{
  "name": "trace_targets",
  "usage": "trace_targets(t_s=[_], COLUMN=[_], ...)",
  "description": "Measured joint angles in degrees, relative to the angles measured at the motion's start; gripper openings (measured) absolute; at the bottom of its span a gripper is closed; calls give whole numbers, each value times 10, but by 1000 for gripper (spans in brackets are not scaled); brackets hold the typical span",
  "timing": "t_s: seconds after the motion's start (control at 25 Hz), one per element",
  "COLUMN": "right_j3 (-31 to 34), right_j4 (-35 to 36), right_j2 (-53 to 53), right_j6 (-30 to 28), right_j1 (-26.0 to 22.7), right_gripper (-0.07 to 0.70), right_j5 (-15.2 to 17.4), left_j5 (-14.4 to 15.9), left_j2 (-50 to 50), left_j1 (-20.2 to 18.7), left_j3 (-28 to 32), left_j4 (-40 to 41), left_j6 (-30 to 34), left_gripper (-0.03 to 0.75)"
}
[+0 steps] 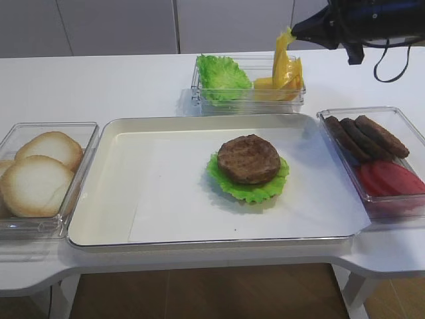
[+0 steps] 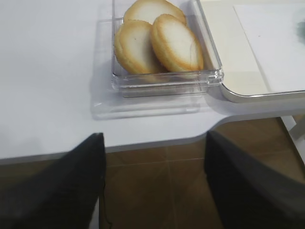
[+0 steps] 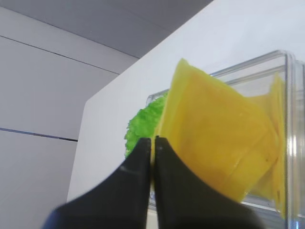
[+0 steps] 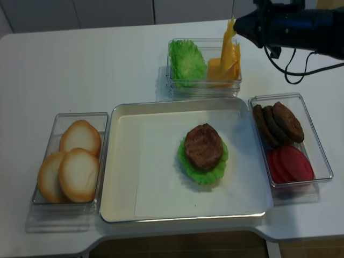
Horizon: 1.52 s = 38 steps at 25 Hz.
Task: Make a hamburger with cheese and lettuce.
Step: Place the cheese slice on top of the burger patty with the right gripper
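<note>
Exterior high view, read from the left: pale bun halves (image 1: 41,174) lying in a clear box, untouched and well apart from the action. Off the table edge on that side, left gripper (image 2: 155,176) hovering with jaws wide apart and nothing between them, seen only in its own wrist camera. On to the white tray (image 1: 119,199): hamburger (image 1: 249,167) sitting right of centre on the paper liner, grilled patty on top, lettuce (image 1: 255,191) frilling out beneath it all round, no cheese there yet. Behind the tray, a clear box with spare green leaves (image 1: 222,74) on its left and a fanned yellow stack (image 1: 282,85) on its right. Above that stack, cheese (image 1: 284,56) dangling by its top corner from the right gripper (image 1: 297,31), jaws clamped together on it. Right wrist view: slice (image 3: 217,143) drooping and folding from the pinch, so judged thin, light, floppy, probably a little tacky; likely to curl or tear under a hard pull. Best held at an edge or corner, as now, and laid down flat onto the patty rather than dropped. Far right, overlapping patties (image 1: 365,135) and red slices (image 1: 388,178) in another box.
</note>
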Motion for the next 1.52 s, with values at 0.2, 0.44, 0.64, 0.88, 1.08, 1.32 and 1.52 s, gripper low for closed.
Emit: trace_targets(t_s=[0.2, 0.44, 0.64, 0.88, 1.08, 1.32, 1.52], right_j3=[0, 0, 0, -4, -6, -6, -6], right_j4=[-18, -49, -42, 4, -6, -60, -126], right_j2=[12, 12, 12, 12, 7, -42, -91], right_j6=[0, 0, 0, -2, -2, 9, 27], right_j1=[0, 0, 0, 0, 0, 0, 0], right_gripper=[3, 3, 3, 3, 3, 3, 3], right_j5=[-1, -4, 1, 45, 66, 78, 107], left_j5=[0, 0, 0, 0, 0, 0, 0], left_j2=[0, 0, 0, 0, 0, 0, 0], left_j1=[0, 0, 0, 0, 0, 0, 0], left_j3=[0, 0, 0, 0, 0, 0, 0], left_j4=[0, 0, 0, 0, 0, 0, 0], left_j6=[0, 0, 0, 0, 0, 0, 0], left_gripper=[476, 476, 476, 476, 476, 476, 476])
